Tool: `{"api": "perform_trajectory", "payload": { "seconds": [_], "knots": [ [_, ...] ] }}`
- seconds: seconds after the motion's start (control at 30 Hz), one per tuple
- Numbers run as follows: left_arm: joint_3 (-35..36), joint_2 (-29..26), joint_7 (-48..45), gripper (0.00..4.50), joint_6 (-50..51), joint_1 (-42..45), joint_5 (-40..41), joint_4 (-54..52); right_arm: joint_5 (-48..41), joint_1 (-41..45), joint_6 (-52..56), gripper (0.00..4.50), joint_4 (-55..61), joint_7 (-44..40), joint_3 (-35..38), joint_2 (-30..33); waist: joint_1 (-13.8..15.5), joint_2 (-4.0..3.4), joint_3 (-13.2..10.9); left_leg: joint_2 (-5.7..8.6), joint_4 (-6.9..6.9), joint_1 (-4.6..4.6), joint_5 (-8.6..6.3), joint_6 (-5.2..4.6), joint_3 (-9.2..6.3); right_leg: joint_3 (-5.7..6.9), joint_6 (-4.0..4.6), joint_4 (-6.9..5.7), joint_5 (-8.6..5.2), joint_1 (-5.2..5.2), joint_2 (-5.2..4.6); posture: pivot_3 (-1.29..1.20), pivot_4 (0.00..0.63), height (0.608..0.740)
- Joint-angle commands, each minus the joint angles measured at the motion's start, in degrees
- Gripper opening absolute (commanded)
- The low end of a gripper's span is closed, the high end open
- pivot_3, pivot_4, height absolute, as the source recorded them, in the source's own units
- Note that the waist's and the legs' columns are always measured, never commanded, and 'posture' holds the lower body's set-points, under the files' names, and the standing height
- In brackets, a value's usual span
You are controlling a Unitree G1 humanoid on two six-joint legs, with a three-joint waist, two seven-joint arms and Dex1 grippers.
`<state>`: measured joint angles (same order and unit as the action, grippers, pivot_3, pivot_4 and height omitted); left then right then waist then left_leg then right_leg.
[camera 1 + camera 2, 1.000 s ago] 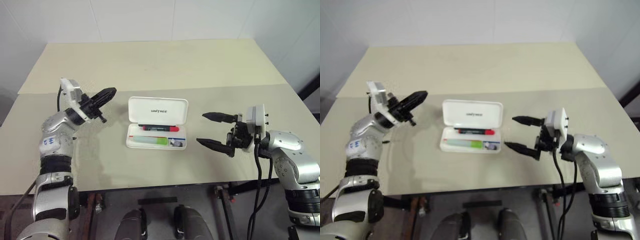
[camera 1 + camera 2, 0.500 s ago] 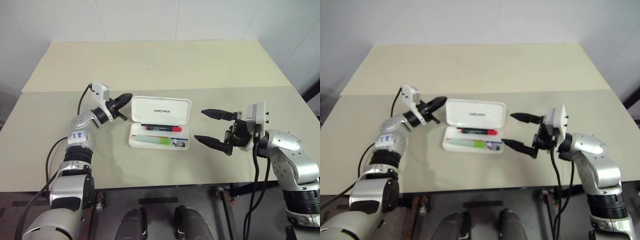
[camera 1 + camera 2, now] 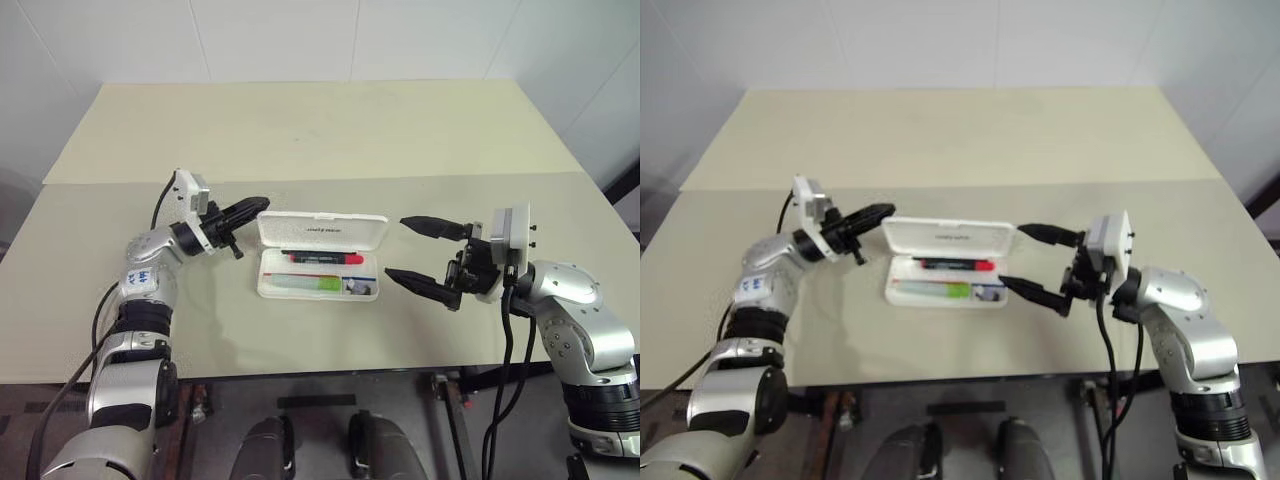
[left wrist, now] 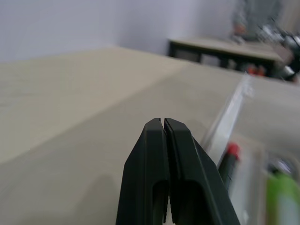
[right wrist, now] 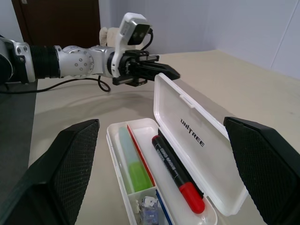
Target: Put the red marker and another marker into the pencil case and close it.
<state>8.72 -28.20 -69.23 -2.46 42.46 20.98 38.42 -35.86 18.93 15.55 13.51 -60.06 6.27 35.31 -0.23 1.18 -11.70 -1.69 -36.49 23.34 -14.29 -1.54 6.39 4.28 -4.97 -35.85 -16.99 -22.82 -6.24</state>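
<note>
Head views: white rectangular hard-plastic pencil case [image 3: 320,272] lies open mid-tabletop [image 3: 300,130], lid part-raised. Inside: slim black-barrelled marker with red cap [image 3: 325,258] along the hinge side; flat translucent lime-green highlighter [image 3: 305,283] along the near side. Left claw [image 3: 250,209], fingers pressed together and empty, touches or nearly touches the lid's left end. Right claw [image 3: 418,255], fingers spread wide and empty, hangs just beside the case's right end.

Left wrist view: closed fingertips [image 4: 161,129] near the lid edge.

Right wrist view: both markers seated in the tray.

Handling, judged: case light, stiff, smooth, liable to skid; push the lid's upper edge while steadying the base.
</note>
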Motion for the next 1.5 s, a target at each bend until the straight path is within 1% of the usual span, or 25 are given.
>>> {"api": "perform_trajectory", "payload": {
  "seconds": [0.03, 0.2, 0.33, 0.57, 0.7, 0.93, 0.97, 1.1, 1.17, 1.23, 1.37, 1.5],
  "knots": [
    [-3.37, -1.78, -6.82, 0.02, -2.09, -1.44, -1.54, -3.05, -0.99, 0.05, -0.26, 4.5, 2.17, 0.67, 1.2, -0.27, 0.04, 0.0, 0.0, 0.0, 0.0, 0.0, -0.01, 0.0, 0.0, 0.0, 0.0, 0.0, 0.0, 0.0, 0.0, 0.0, 0.15, 0.74],
    [-8.44, -1.72, -12.36, 0.02, -3.19, -2.85, -3.38, -6.24, -0.84, 0.04, -0.43, 4.5, 2.29, 1.16, 1.16, -0.44, 0.27, 0.0, 0.0, 0.04, 0.0, 0.03, -0.06, -0.07, -0.05, 0.03, 0.01, 0.02, 0.0, 0.0, -0.11, 0.0, 0.15, 0.74],
    [-11.77, -1.4, -13.71, 0.02, -2.49, -3.77, -4.61, -8.59, -0.63, -0.28, -0.57, 4.5, 2.6, 1.63, 1.16, -0.56, 0.16, 0.0, 0.0, 0.02, 0.0, 0.04, -0.08, -0.11, -0.04, 0.02, 0.01, 0.07, -0.01, 0.0, -0.1, 0.0, 0.15, 0.74],
    [-16.6, 1.03, -11.32, 0.02, -1.86, -3.31, -8.93, -6.86, -0.27, -1.36, -0.9, 4.5, 3.51, 2.88, 1.12, -0.83, 0.15, 0.01, 0.0, 0.02, -0.01, 0.04, -0.08, -0.12, -0.03, 0.02, 0.01, 0.04, -0.01, 0.0, -0.09, 0.0, 0.15, 0.74],
    [-19.07, 1.52, -8.79, 0.02, -0.11, -2.62, -12.08, -5.36, -0.27, -1.9, -0.84, 4.5, 4.16, 3.37, 1.07, -0.96, 0.36, -0.02, 0.01, 0.04, -0.1, -0.01, -0.06, -0.14, -0.06, 0.04, 0.01, -0.01, 0.0, 0.09, -0.1, 0.0, 0.15, 0.74],
    [-21.33, 1.81, -7.16, 0.02, 4.79, -3.49, -12.74, -7.65, -0.55, -3.11, -0.67, 4.5, 5.36, 3.86, 1.36, -0.88, 0.37, -0.17, 0.13, 0.02, -0.47, -0.05, -0.26, 0.06, -0.32, 0.08, 0.02, 0.01, 0.09, 0.39, -0.21, 0.0, 0.15, 0.74],
    [-21.1, 2.0, -7.12, 0.02, 5.8, -3.86, -11.93, -8.58, -0.6, -3.27, -0.66, 4.5, 5.47, 3.9, 1.37, -0.87, 0.37, -0.17, 0.13, 0.03, -0.47, -0.05, -0.26, 0.06, -0.33, 0.05, 0.02, 0.02, 0.11, 0.4, -0.22, 0.0, 0.15, 0.74],
    [-12.86, 4.8, -3.67, 0.02, 15.51, -5.25, -1.27, -15.8, -0.53, -4.0, -0.75, 4.5, 5.39, 3.36, 1.31, -0.59, 0.42, -0.21, 0.15, 0.03, -0.44, 0.02, -0.27, 0.03, -0.4, -0.19, 0.02, 0.1, 0.11, 0.39, -0.25, 0.0, 0.15, 0.74],
    [-10.3, 4.56, -2.4, 0.02, 17.98, -6.11, 0.77, -18.13, -0.42, -3.86, -0.85, 4.5, 4.86, 2.96, 1.26, -0.43, 0.37, -0.2, 0.14, 0.03, -0.46, 0.15, -0.15, -0.16, -0.49, -0.14, 0.02, 0.14, 0.11, 0.33, -0.25, 0.0, 0.15, 0.74],
    [-8.38, 3.35, -0.94, 0.02, 19.34, -7.08, 1.47, -19.74, -0.27, -3.46, -0.88, 4.5, 4.24, 2.6, 1.1, -0.32, 0.21, -0.19, 0.14, 0.02, -0.46, 0.28, -0.13, -0.22, -0.51, -0.09, 0.02, 0.18, 0.11, 0.25, -0.24, 0.0, 0.15, 0.74],
    [-3.86, 0.62, -2.9, 0.02, 20.64, -9.37, 6.21, -22.9, -0.03, -3.08, -1.01, 4.5, 3.01, 1.7, 1.14, -0.08, -0.24, -0.19, 0.12, -0.05, -0.4, 0.29, -0.13, -0.19, -0.44, -0.01, 0.04, 0.17, 0.1, 0.17, -0.12, 0.0, 0.15, 0.74],
    [-0.39, -3.68, -4.5, 0.02, 21.37, -12.55, 8.76, -26.08, 0.38, -2.85, -1.49, 4.5, 1.2, 0.55, 1.64, 0.39, -0.16, -0.2, 0.12, -0.04, -0.39, 0.27, -0.14, -0.16, -0.44, 0.04, 0.06, 0.18, 0.09, 0.16, -0.12, 0.0, 0.15, 0.74]
  ]
}}
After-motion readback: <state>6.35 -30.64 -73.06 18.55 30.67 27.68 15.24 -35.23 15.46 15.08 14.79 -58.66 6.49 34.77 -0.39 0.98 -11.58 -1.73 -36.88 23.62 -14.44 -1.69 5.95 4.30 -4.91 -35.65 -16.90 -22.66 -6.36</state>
